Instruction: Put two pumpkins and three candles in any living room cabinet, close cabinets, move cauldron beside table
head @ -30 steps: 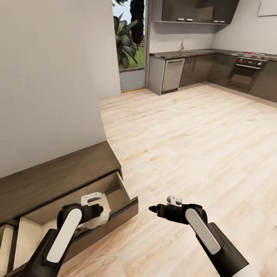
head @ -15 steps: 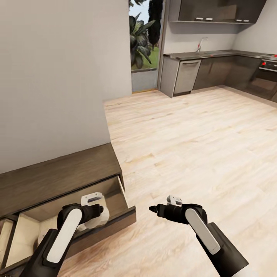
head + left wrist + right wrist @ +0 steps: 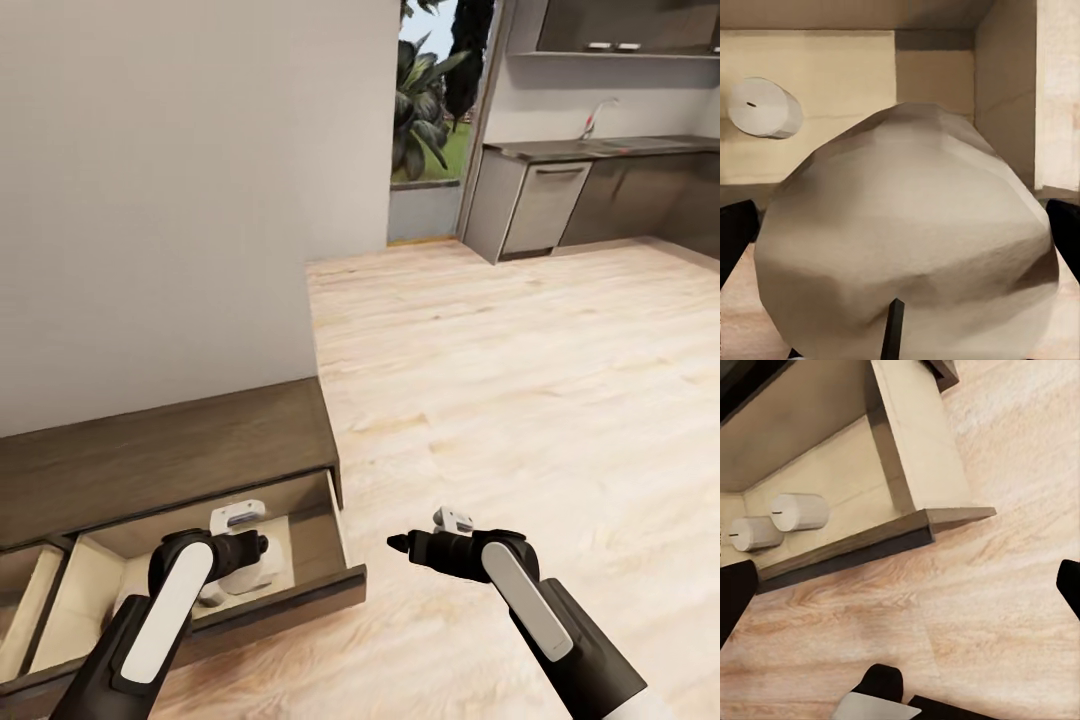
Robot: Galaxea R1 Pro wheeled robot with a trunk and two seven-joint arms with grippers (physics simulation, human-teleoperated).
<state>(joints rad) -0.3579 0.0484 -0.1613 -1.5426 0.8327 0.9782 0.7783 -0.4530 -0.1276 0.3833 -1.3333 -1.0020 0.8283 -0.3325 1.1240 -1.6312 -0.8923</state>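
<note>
**Item 1: left gripper** [image 3: 238,562]. It hung over the open drawer [image 3: 338,545], fingers clamped on the held candle [image 3: 907,225]. The beige lump sat wedged between the two dark pads, wick end toward my wrist. I judged I kept the grip because the candle was not yet set down on the drawer's floor.

**Item 2: right gripper** [image 3: 398,544]. It was just outside the drawer's front corner, above bare floor [image 3: 520,400]. Its fingers [image 3: 733,592] were spread wide with nothing between them. I judged it was parked there to leave the drawer mouth free and be at hand for pushing the front shut.

**Item 3: first lying candle** [image 3: 799,511] and **second lying candle** [image 3: 754,533]. Both were inside the drawer, on their sides and nearly touching, away from its open end wall.

**Item 4: cabinet** [image 3: 170,450]. Its plank top ran behind the drawer, against the grey wall [image 3: 150,200]. The drawer was pulled out, so closing remained to be done.

**Item 5: kitchen units** [image 3: 600,200]. They stood well beyond the drawer, across the wood floor. I did not count them as cabinets for this job.

**Not located:** pumpkins, cauldron, table.
</note>
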